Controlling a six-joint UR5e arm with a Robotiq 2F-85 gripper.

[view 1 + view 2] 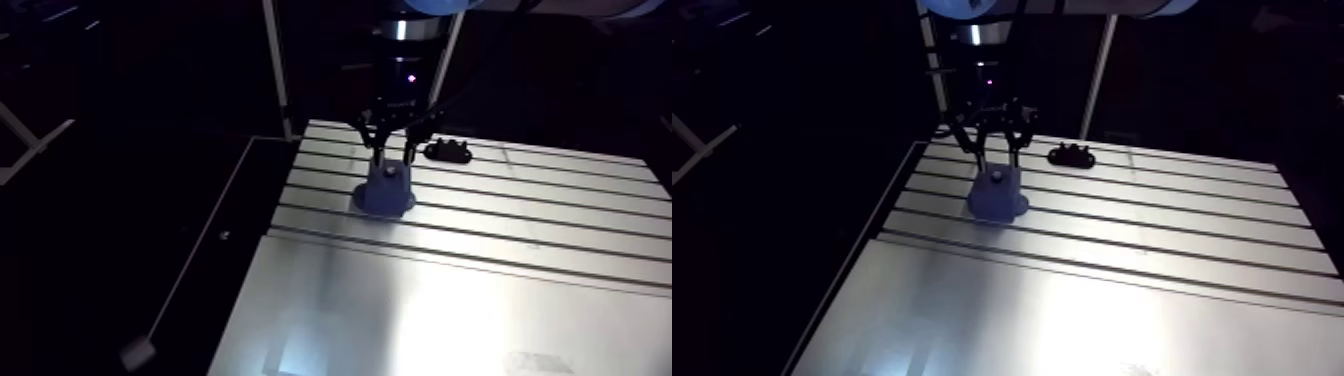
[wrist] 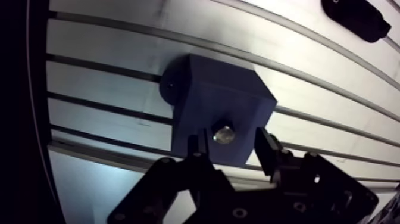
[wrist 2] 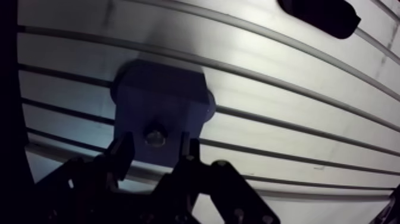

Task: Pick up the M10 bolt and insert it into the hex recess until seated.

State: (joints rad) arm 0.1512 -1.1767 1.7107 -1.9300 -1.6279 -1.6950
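Slotted aluminium table (image 1: 520, 300): grooves across the far part, smooth plate across the near part. Hanging straight down over the grooved part, toward the far left corner: gripper (image 2: 231, 138), directly above the block (image 2: 220, 95). Jaws apart, one finger (image 2: 199, 146) on each side of the bolt, a gap showing between each and the bolt head; nothing clamped.

Blue block, upright on a round foot, standing across the grooves near the table's far left corner. Near the far edge, right of the block and well apart from it: low black part (image 1: 447, 151), lying flat.

Smallest, the bolt (image 2: 224, 134): sunk in the block's top face, only its round, shiny metal end showing, centred between the fingers. Cannot tell whether fully seated.
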